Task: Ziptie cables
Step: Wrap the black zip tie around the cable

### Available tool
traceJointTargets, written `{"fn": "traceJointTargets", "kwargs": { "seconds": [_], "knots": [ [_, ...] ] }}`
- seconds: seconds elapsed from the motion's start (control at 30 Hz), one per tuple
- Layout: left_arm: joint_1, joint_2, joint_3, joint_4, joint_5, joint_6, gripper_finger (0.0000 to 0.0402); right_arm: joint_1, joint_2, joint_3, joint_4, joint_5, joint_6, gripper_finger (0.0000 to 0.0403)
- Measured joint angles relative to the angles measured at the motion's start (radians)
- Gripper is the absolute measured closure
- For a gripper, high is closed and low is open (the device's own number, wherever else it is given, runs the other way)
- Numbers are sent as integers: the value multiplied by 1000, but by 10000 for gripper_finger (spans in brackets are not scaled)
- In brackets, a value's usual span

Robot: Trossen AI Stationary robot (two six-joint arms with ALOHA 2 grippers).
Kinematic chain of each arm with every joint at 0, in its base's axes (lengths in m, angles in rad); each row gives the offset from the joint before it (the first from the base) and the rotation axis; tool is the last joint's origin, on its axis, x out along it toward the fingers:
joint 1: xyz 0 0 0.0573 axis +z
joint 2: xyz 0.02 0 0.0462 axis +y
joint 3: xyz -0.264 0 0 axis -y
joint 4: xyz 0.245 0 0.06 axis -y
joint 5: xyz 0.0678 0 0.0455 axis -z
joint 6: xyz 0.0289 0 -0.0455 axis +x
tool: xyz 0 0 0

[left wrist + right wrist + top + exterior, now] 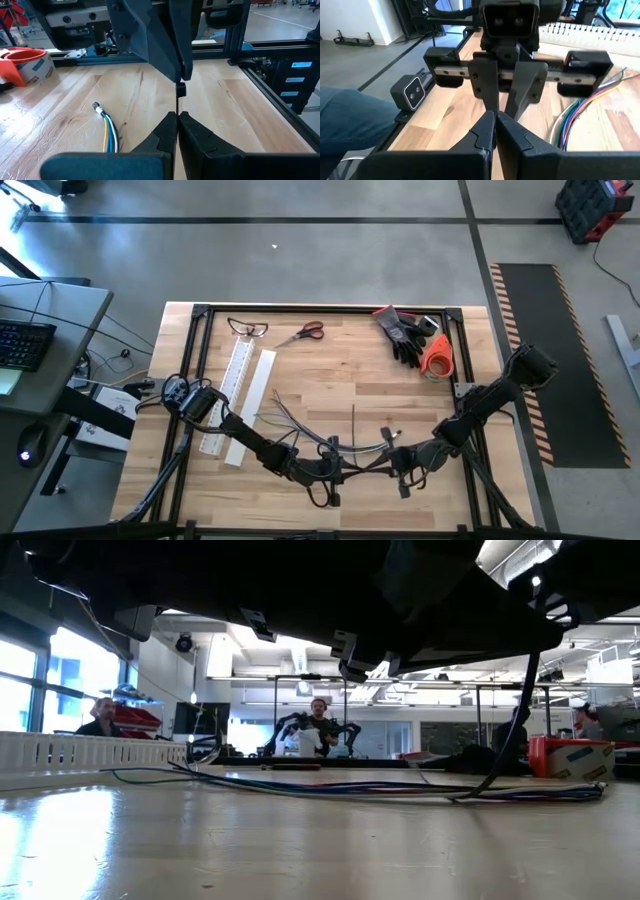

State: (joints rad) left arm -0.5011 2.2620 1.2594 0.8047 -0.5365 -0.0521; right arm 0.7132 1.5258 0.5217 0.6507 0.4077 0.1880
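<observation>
The cables (300,430) lie loose on the wooden table, their ends fanning out toward the white slotted bar (240,385). In the left wrist view one cable end (107,132) with its small plug rests flat on the wood. Both grippers meet tip to tip near the table's front edge, in front of the cables. My left gripper (176,120) is shut on a thin black zip tie (177,102). My right gripper (495,117) is shut facing it, at the tie's blocky head (181,90). The tie's tail runs down across the cables. My left gripper pinches the zip tie's thin strap (177,111) between its two fingertips, coming nearly level from the table's left. The strap runs straight on toward the other gripper, above the wood. My right gripper meets the tie at its head end (181,91), coming from the table's right and slanting slightly down. Its own fingers (183,75) hide the exact spot of contact.
An orange tape roll (437,355) and black gloves (405,335) sit at the far right. Scissors (305,332) and safety glasses (248,329) lie at the far side. A black frame rail (200,360) rims the table. People show in the room beyond.
</observation>
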Motion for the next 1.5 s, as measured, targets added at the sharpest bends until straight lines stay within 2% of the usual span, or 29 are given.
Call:
{"fn": "traceJointTargets", "kwargs": {
  "seconds": [0.1, 0.33, 0.5, 0.6, 0.7, 0.83, 0.97, 1.17, 1.3, 1.5],
  "knots": [
    [0, 0, 0, 0, 0, 0, 401, -2, 0, 22, -17, 0, -12, 403],
    [0, 0, 0, -8, -3, -10, 401, -31, 0, 62, -191, -21, 31, 403],
    [-10, -1, -4, -25, -17, -48, 401, -26, 0, 61, -149, 79, -16, 403],
    [-21, 11, -5, -28, -30, -61, 401, -47, 0, 59, -169, 186, 16, 401],
    [-28, 33, -5, -18, -30, -87, 401, -113, 0, 32, -217, 212, 82, 387],
    [-31, 51, -6, -1, -39, -103, 401, -251, 0, -50, -221, 139, 187, 342],
    [-32, 50, -6, 8, -42, -96, 401, -376, 0, -128, -218, 112, 276, 290],
    [-32, 50, -6, 8, -42, -93, 401, -517, 23, -178, -59, -105, 228, 234],
    [-32, 50, -6, 9, -43, -93, 401, -583, 98, -165, 14, -212, 211, 214],
    [-32, 50, -6, 8, -43, -94, 401, -614, 239, -142, 124, -246, 211, 206]
  ]
}}
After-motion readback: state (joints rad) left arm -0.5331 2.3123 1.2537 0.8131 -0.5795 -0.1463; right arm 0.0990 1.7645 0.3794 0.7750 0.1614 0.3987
